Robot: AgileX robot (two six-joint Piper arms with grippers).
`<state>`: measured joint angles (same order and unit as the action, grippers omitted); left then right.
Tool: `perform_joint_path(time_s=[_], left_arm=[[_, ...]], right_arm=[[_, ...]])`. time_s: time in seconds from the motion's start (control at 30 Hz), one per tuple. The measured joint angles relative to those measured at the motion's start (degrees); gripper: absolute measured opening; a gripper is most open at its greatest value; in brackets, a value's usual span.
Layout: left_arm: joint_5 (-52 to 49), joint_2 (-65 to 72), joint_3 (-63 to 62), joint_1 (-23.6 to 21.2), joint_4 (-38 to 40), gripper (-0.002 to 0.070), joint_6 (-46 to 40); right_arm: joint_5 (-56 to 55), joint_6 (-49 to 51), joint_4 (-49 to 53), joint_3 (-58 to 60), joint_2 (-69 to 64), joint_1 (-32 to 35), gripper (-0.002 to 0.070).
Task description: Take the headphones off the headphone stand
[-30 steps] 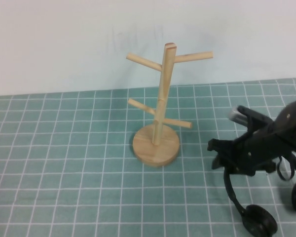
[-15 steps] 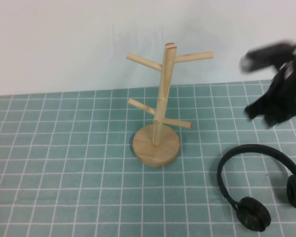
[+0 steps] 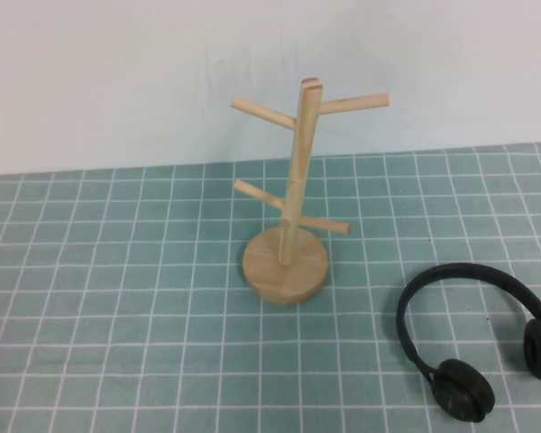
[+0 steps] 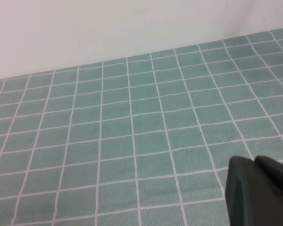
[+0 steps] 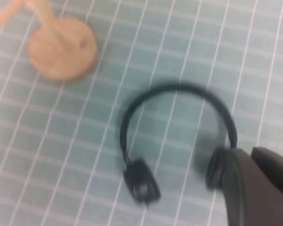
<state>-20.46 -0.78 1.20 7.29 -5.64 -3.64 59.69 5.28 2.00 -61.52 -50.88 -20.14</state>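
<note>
The right hand (image 5: pixel 259 188) has just lifted clear above the headphones (image 3: pixel 473 338), which lie flat on the desk (image 3: pixel 117 298), well apart from the bare headphone stand (image 3: pixel 293 203); removal looks finished. Left hand (image 4: pixel 259 190) hangs parked over the desk. Both hands are closed and empty

High view: raised, angled down across the gridded surface (image 3: pixel 117 298) toward the back wall. Left wrist view: low, close, facing bare surface and wall. Right wrist view: overhead, sharing headphones (image 5: pixel 177 141) and headphone stand (image 5: pixel 61 52) with high view.
</note>
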Motion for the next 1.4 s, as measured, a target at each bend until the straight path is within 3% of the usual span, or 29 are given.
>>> perform_joint_path(time_s=[0.2, 0.6, 0.8, 0.9, 1.1, 1.4], left_arm=[[0.0, 0.0, 0.0, 0.0, 0.0, -0.0007, 0.0], [0.0, 0.0, 0.0, 0.0, 0.0, -0.0007, 0.0], [0.0, 0.0, 0.0, 0.0, 0.0, -0.0007, 0.0], [0.0, 0.0, 0.0, 0.0, 0.0, -0.0007, 0.0], [0.0, 0.0, 0.0, 0.0, 0.0, -0.0007, 0.0], [0.0, 0.0, 0.0, 0.0, 0.0, -0.0007, 0.0]], right_arm=[[0.2, 0.7, -0.2, 9.0, 9.0, 0.0, -0.0006], [1.3, 0.6, 0.0, 10.6, 12.1, 0.0, -0.0006], [-6.1, -1.1, 15.7, 10.6, 16.3, 4.8, -0.0006], [-8.7, 1.9, 16.2, 11.0, 21.1, 8.6, -0.0006], [-25.2, 6.7, 13.0, 19.1, 33.1, 14.3, -0.0006], [-28.4, 6.7, 10.0, 31.0, 44.6, 15.9, -0.0006]])
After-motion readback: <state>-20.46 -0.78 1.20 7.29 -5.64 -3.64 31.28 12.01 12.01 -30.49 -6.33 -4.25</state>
